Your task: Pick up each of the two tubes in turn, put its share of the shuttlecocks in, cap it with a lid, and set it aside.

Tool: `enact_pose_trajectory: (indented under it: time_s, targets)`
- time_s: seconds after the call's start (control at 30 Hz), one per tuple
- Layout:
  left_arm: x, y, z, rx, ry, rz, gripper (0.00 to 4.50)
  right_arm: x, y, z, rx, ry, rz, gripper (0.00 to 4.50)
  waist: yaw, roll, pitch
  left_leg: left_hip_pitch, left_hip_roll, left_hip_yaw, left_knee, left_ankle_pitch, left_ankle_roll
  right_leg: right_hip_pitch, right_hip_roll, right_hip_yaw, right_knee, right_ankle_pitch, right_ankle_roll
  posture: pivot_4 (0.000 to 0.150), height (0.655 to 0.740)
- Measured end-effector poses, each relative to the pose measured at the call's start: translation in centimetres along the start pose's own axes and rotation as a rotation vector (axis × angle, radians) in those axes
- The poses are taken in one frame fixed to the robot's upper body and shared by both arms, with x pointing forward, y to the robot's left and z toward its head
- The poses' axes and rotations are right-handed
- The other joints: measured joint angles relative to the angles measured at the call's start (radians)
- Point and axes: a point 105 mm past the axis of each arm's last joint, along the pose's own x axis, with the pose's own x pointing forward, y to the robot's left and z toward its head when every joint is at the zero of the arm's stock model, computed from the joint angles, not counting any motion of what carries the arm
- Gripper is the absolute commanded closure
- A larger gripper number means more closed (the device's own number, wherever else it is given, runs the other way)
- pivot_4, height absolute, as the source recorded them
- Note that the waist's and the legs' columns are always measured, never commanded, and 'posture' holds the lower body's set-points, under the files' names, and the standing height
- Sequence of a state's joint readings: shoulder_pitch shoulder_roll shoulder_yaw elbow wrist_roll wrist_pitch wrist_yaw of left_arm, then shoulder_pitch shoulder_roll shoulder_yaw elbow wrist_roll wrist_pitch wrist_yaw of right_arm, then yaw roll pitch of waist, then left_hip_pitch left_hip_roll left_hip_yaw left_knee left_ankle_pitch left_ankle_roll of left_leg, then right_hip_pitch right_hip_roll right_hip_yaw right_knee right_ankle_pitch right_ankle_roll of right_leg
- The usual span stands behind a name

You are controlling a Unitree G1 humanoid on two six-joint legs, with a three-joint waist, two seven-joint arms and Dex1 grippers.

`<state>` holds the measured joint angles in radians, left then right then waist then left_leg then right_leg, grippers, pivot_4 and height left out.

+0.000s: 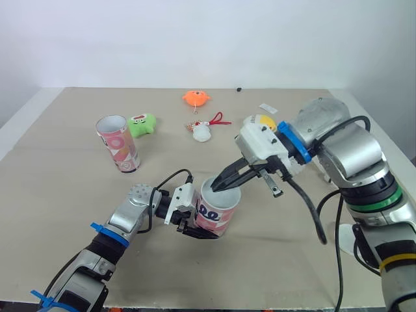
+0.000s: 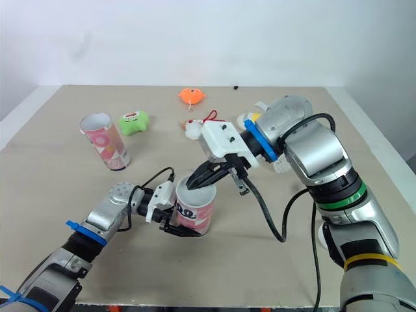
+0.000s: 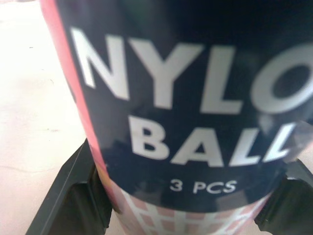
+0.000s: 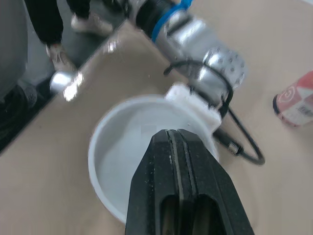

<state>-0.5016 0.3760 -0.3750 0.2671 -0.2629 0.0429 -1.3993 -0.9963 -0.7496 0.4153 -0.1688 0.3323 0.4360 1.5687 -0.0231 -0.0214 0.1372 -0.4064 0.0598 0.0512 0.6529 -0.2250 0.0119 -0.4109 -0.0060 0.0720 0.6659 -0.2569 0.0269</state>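
A pink-and-white tube (image 1: 217, 213) with a dark label stands tilted at the table's middle, its mouth up and uncapped. My left gripper (image 1: 192, 226) holds its lower part; black fingers (image 3: 73, 196) flank the label. My right gripper (image 1: 216, 186) is shut, its tips at the rim of the tube's mouth (image 4: 122, 147), and nothing shows between the fingers (image 4: 178, 147). A second uncapped tube (image 1: 119, 143) stands upright at the left. A yellow-capped shuttlecock (image 1: 262, 121) lies behind my right wrist.
A green plush toy (image 1: 142, 124), an orange toy (image 1: 195, 98) and a white toy with a red cord (image 1: 204, 130) lie at the back. A white disc (image 1: 348, 244) sits near the right edge under my right arm. A small white tag (image 1: 267, 108) lies at the back right.
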Motion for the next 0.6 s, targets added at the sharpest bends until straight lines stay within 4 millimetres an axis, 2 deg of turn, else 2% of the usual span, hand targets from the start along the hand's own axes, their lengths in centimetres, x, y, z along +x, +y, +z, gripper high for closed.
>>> enact_pose_trajectory:
  time_s: [0.23, 0.4, 0.53, 0.6]
  targets:
    - [-0.1, 0.1, -0.2, -0.011, 0.001, 0.017, 1.43, 0.5, -0.5, 0.0, -0.241, 0.140, 0.036, 4.46, 0.000, -0.001, -0.001, 0.008, 0.001, 0.000, 0.000, 0.000, 0.000, 0.003, 0.000, 0.000, 0.000, 0.000, 0.000, 0.150, 0.7323]
    - [-0.2, 0.2, -0.7, -0.032, 0.002, 0.031, 1.43, 1.0, -0.9, -0.3, -0.306, 0.170, 0.045, 4.46, -0.001, -0.007, -0.008, 0.016, 0.004, 0.000, -0.001, -0.001, -0.001, 0.005, -0.001, 0.000, 0.000, 0.001, -0.003, 0.150, 0.7323]
    - [-0.3, 0.2, -0.6, -0.027, 0.000, 0.034, 1.43, 0.7, -1.2, -0.2, -0.179, 0.087, 0.032, 4.46, -0.001, -0.008, -0.008, 0.016, 0.006, 0.001, -0.001, -0.001, -0.002, 0.004, -0.003, 0.000, 0.000, 0.003, -0.005, 0.150, 0.7323]
    - [-0.2, 0.1, -0.4, -0.014, -0.003, 0.028, 1.43, -0.1, -1.3, 0.0, -0.045, -0.029, 0.010, 4.46, 0.000, -0.006, -0.006, 0.008, 0.005, 0.002, -0.002, -0.001, -0.002, 0.001, -0.005, 0.000, 0.000, 0.005, -0.009, 0.150, 0.7323]
